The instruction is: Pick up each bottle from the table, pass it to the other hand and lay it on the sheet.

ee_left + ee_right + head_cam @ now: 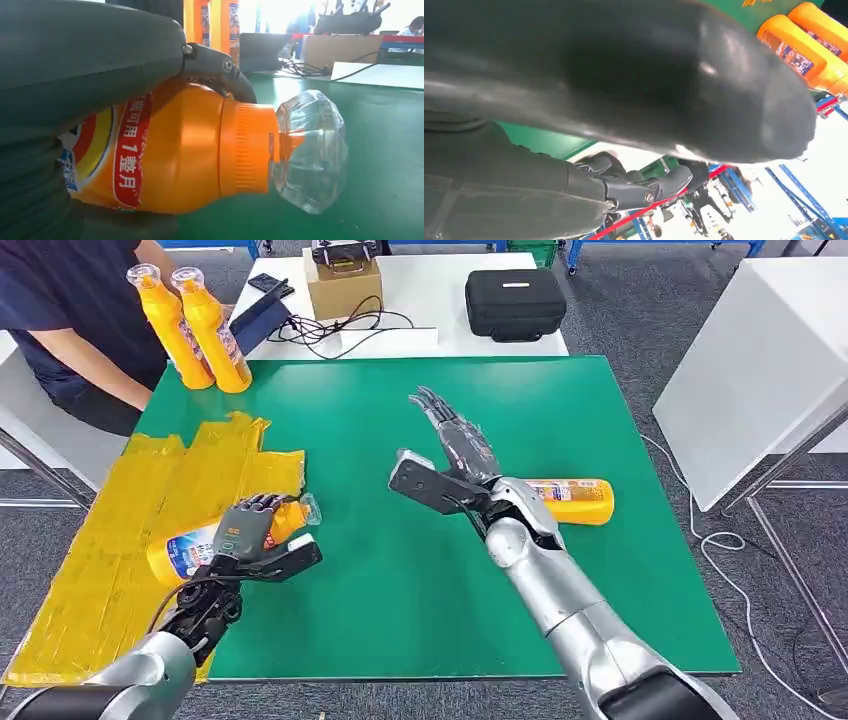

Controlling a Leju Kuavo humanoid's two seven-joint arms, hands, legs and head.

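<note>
My left hand grips an orange bottle with a clear cap, lying on its side at the edge of the yellow sheet. Up close, the bottle's neck and cap reach out over the green mat, with a finger curled over the neck. My right hand hovers open over the middle of the mat, fingers stretched out. Beside my right wrist lies a second orange bottle. Two more orange bottles stand upright at the far left, and show again as two bottles.
A person in a dark top stands at the far left, behind the upright bottles. Behind the green mat, a white table carries a black case, a cardboard box and cables. A white board stands at the right.
</note>
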